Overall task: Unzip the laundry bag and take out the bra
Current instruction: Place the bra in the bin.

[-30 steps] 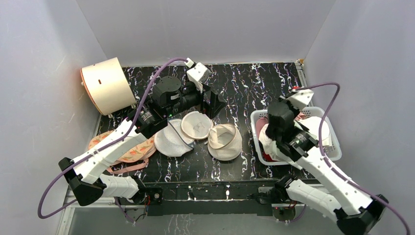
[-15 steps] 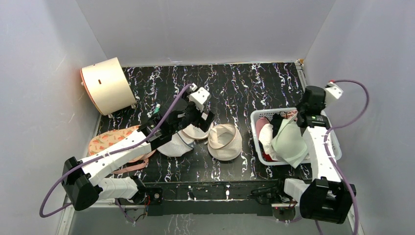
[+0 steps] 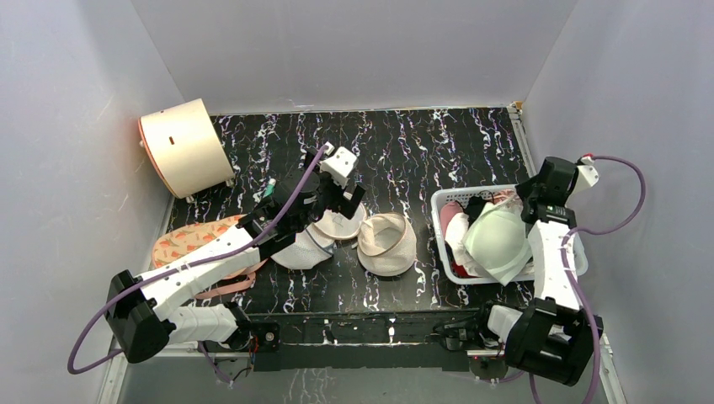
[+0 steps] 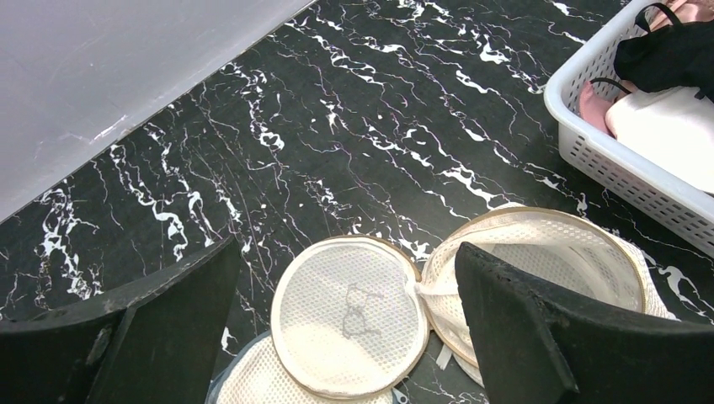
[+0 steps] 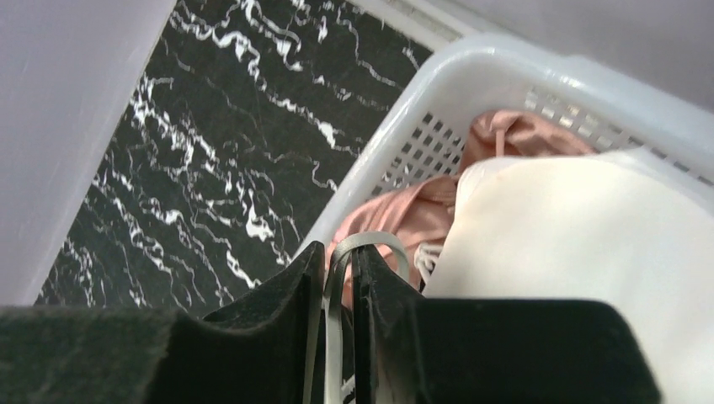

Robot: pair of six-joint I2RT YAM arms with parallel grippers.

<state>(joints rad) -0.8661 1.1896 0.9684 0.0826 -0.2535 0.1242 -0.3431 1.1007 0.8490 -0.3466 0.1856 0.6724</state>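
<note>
The cream mesh laundry bag lies unzipped at the table's middle. Its flat lid (image 3: 338, 220) carries a small black drawing, and its hollow body (image 3: 387, 244) lies to the right. In the left wrist view the lid (image 4: 349, 316) and the body (image 4: 551, 257) both look empty. My left gripper (image 3: 341, 202) is open well above the lid, also seen in the left wrist view (image 4: 349, 282). My right gripper (image 3: 529, 204) is shut on a grey strap (image 5: 337, 278) of the white bra (image 3: 497, 240), whose cups rest on the white basket (image 3: 440, 202).
A white mesh dome bag (image 3: 295, 250) lies left of the lid, a peach bra (image 3: 198, 244) further left. A cream drum (image 3: 181, 147) lies on its side at the back left. The basket (image 5: 505, 76) also holds pink (image 5: 421, 210) and black garments.
My right arm swung right and back with the bra, whose cups now sit on the basket. My left gripper came down over the bag's lid, then stayed almost still.
</note>
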